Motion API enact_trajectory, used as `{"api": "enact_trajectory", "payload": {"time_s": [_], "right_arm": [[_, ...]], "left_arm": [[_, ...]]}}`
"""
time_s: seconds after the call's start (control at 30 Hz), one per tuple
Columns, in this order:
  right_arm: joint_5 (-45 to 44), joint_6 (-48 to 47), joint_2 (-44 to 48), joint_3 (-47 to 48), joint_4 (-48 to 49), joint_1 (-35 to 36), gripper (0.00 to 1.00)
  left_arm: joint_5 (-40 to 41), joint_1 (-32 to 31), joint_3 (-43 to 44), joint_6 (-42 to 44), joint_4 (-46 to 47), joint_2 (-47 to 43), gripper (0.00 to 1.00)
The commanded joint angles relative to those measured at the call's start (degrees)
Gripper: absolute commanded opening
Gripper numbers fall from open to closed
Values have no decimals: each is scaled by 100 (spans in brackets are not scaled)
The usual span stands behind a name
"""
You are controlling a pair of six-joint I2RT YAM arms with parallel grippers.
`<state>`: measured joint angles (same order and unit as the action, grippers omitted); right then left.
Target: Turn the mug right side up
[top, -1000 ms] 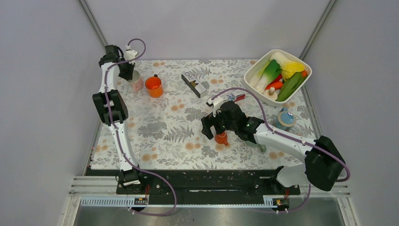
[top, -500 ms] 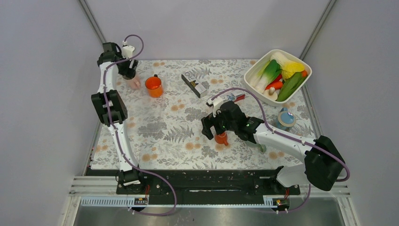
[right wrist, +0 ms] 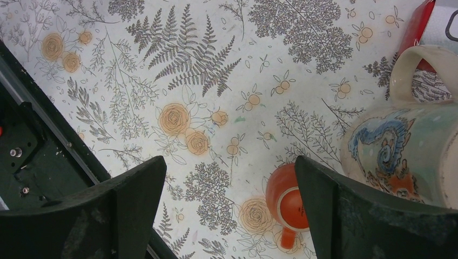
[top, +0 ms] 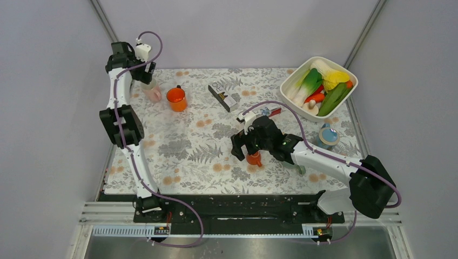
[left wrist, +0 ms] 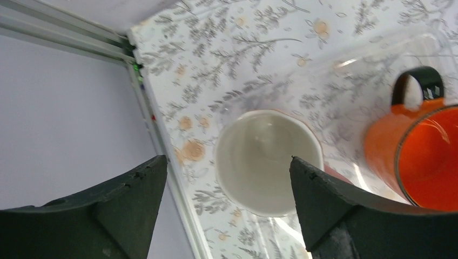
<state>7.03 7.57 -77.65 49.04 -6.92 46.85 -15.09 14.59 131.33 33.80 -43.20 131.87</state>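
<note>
A pink mug (top: 153, 93) with a white inside (left wrist: 268, 162) stands upright at the far left of the table, mouth up. My left gripper (top: 145, 74) (left wrist: 228, 159) hovers above it, open and holding nothing. Just right of it stands an upright orange mug (top: 176, 98) (left wrist: 418, 156). Mid-table, a small orange cup (top: 253, 158) (right wrist: 289, 199) sits upside down, base up. My right gripper (top: 246, 151) (right wrist: 230, 159) hangs open over it, the cup close to its right finger. A dragon-painted mug (right wrist: 410, 156) is beside that cup.
A small printed box (top: 223, 95) lies at the back centre. A white bowl (top: 345, 70) of toy vegetables fills the back right corner. A blue-lidded jar (top: 327, 135) stands at the right edge. A red object (top: 274, 111) (right wrist: 418, 27) lies behind the right gripper.
My left gripper has opened, let go of the pink mug and risen back-left away from it; the mug stays upright. The right arm has not moved.
</note>
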Motion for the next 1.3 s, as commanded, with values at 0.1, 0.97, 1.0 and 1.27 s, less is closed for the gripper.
{"api": "enact_trajectory", "payload": {"time_s": [0.1, 0.97, 1.0, 1.27], "right_arm": [[85, 47, 102, 14, 42, -33, 99], [-100, -86, 288, -251, 26, -35, 98], [-97, -89, 292, -248, 31, -35, 98], [-149, -103, 315, -262, 26, -36, 98]], "left_arm": [[-789, -800, -1565, 401, 26, -1734, 84], [1305, -1602, -983, 1330, -6, 73, 52], [1283, -1600, -959, 1319, -3, 97, 47], [1077, -1463, -717, 1009, 184, 178, 2]]}}
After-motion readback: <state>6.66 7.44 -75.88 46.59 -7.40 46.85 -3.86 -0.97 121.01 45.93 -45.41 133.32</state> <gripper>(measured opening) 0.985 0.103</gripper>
